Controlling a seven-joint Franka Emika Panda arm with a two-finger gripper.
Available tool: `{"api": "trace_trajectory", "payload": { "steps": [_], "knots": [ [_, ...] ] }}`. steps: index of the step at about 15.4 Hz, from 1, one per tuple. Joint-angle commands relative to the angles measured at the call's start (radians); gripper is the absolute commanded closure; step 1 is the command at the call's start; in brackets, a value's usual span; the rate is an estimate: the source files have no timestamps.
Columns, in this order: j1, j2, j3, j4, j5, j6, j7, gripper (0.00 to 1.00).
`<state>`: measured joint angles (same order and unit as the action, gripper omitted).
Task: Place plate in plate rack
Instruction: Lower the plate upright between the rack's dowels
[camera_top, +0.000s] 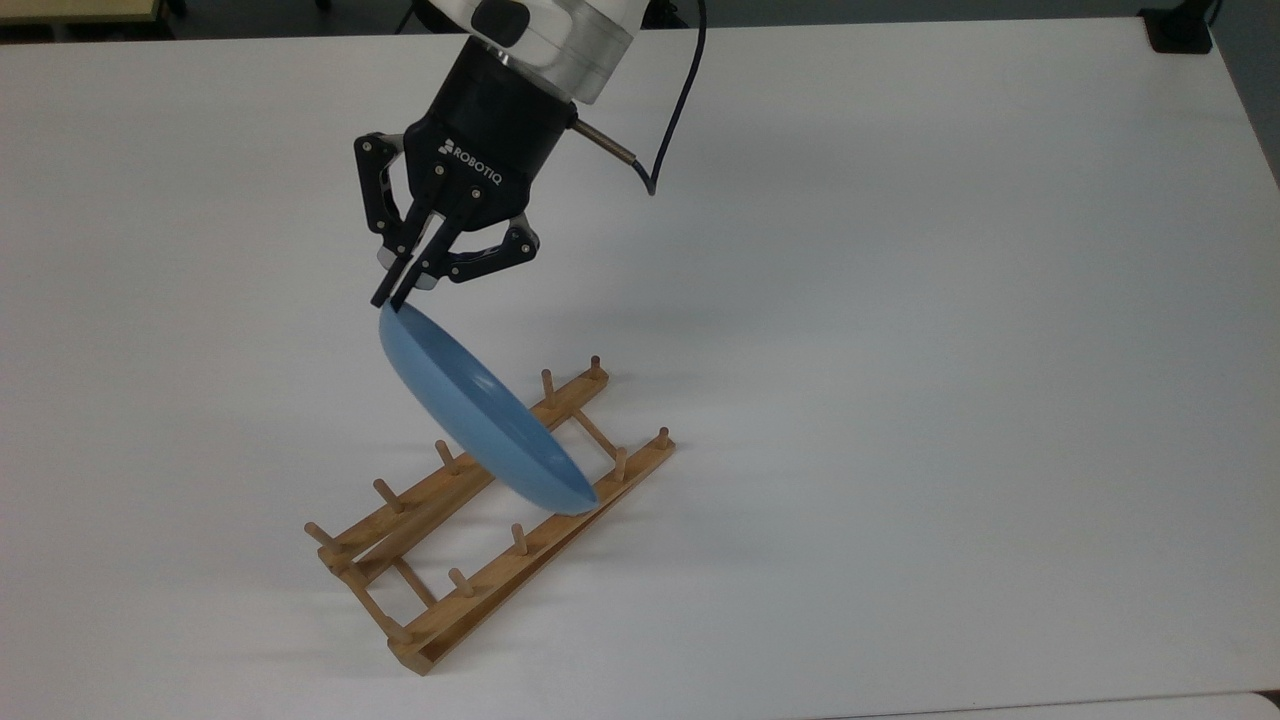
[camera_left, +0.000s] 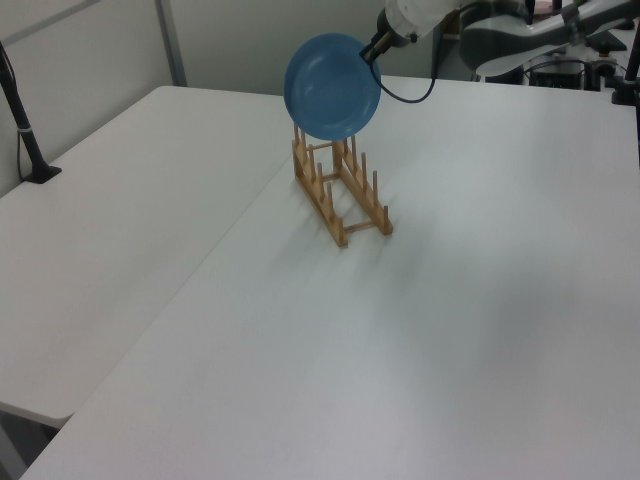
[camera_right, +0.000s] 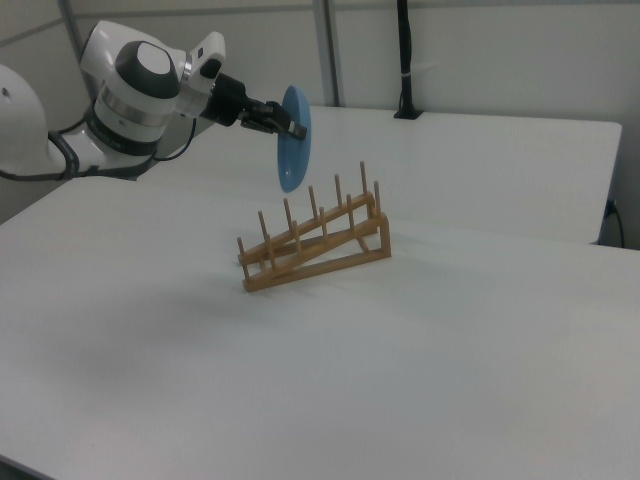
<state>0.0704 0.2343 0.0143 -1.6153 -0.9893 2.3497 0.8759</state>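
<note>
The light-blue plate (camera_top: 480, 415) hangs tilted almost on edge over the middle of the wooden plate rack (camera_top: 500, 582). My gripper (camera_top: 388, 300) is shut on the plate's upper rim. In the left view the plate (camera_left: 332, 85) faces the camera above the far half of the rack (camera_left: 330, 205), with the gripper (camera_left: 372, 52) at its upper right edge. From the right view the plate (camera_right: 295, 138) looks thin and near upright. There its lower edge is close to the peg tops of the rack (camera_right: 320, 250), and the gripper (camera_right: 297, 130) reaches in from the right view's left.
The rack stands on a wide white table (camera_top: 950, 350). A black clamp post (camera_left: 25, 130) stands at the left view's left edge, and a black post (camera_right: 405, 60) at the back in the right view. A black block (camera_top: 1180, 30) sits at the top view's upper right corner.
</note>
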Motion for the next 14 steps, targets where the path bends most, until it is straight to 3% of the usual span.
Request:
{"api": "trace_trajectory", "payload": {
  "steps": [1, 9, 14],
  "knots": [
    [0.002, -0.009, -0.005, -0.029, -0.094, 0.016, 0.095, 1.0],
    [0.011, 0.055, -0.004, -0.044, -0.163, 0.016, 0.104, 1.0],
    [0.02, 0.108, -0.004, -0.044, -0.279, 0.016, 0.192, 1.0]
  ]
}}
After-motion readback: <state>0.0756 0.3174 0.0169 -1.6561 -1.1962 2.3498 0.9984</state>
